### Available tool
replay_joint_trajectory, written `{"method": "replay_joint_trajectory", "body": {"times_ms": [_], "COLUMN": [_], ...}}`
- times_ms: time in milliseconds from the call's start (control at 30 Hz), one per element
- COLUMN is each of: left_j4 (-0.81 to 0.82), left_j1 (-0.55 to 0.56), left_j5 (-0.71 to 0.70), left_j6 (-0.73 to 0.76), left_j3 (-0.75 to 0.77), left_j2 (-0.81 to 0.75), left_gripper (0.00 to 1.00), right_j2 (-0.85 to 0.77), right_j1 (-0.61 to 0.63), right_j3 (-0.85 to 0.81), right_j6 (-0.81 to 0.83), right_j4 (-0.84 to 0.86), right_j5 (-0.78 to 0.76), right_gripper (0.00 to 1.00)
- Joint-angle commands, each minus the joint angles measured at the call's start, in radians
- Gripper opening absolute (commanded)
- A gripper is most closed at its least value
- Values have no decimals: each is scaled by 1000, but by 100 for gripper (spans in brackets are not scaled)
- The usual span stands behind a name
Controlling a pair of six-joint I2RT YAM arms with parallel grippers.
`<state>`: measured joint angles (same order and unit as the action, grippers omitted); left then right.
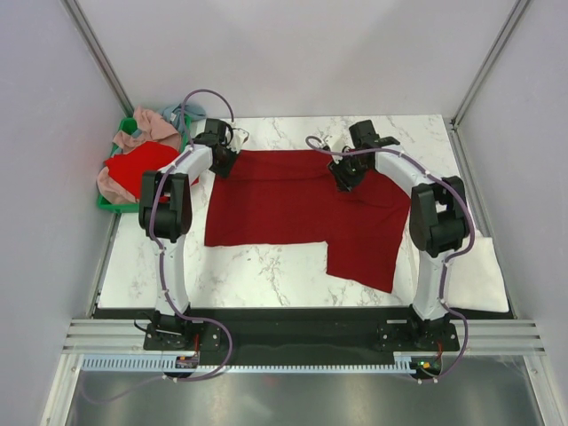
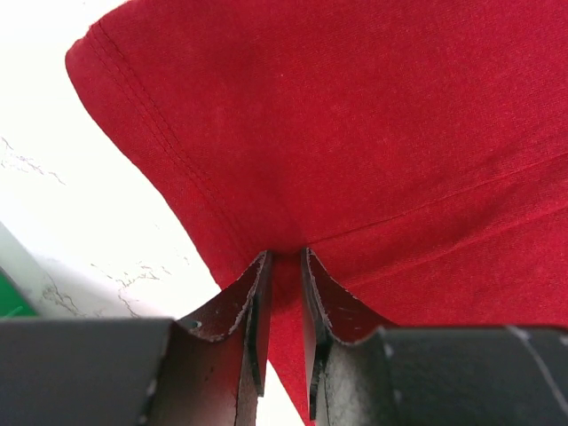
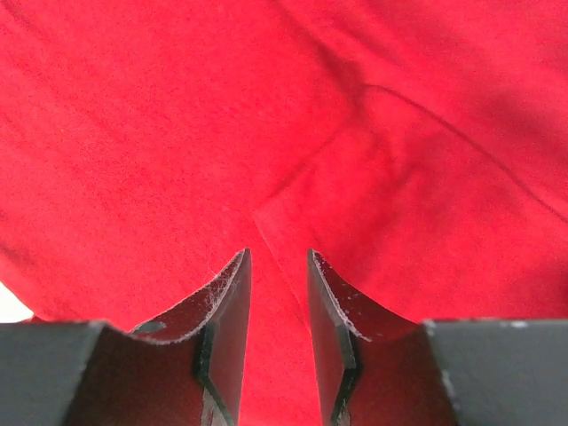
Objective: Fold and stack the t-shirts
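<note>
Crimson t-shirt [image 1: 284, 209] lay spread on the marble table [image 1: 266, 275], mostly flat, its lower right part reaching nearer the arms than the rest. At its far left corner the left gripper [image 1: 222, 164] was down on the cloth, and from the wrist you could see it plainly: the left gripper [image 2: 284, 257] had its jaws nearly together, with a pucker of red fabric drawn up and nipped between them beside the stitched hem. Over on the far right, the right gripper [image 1: 342, 177] was moving just above the shirt, its jaws part open and empty, cloth showing beyond the gap [image 3: 278, 257]. Left of the table, the green crate [image 1: 106, 206] held a bright red shirt [image 1: 138, 169] and a dusty pink shirt [image 1: 151, 129]. A white folded cloth [image 1: 484, 266] rested at the table's right edge.
</note>
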<state>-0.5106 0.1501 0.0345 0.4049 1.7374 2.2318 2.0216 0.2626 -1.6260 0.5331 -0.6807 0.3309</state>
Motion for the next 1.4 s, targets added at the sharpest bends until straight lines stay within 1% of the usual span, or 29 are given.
{"method": "replay_joint_trajectory", "body": {"times_ms": [0, 333, 1000, 1100, 1133, 1233, 1367], "left_j4": [-16, -16, -16, -16, -14, -16, -16], "left_j1": [-6, -6, -7, -7, -9, -7, -7], "left_j5": [-8, -11, -25, -27, -25, -28, -30], "left_j6": [0, -3, -1, -3, -3, -3, -1], "left_j3": [22, 25, 21, 19, 17, 19, 16], "left_j2": [8, 8, 2, 2, 2, 2, -6], "left_gripper": [26, 26, 26, 26, 26, 26, 26], "right_j2": [41, 89, 140, 147, 149, 140, 82], "right_j1": [12, 26, 33, 35, 33, 33, 33], "right_j3": [-34, -43, -60, -64, -64, -63, -54], "right_j6": [22, 18, -2, -13, -19, -24, -25], "right_j4": [13, 17, 32, 32, 32, 33, 41], "right_j5": [-10, -59, -38, -29, -30, -39, -64], "right_gripper": [39, 38, 38, 28, 20, 7, 4]}}
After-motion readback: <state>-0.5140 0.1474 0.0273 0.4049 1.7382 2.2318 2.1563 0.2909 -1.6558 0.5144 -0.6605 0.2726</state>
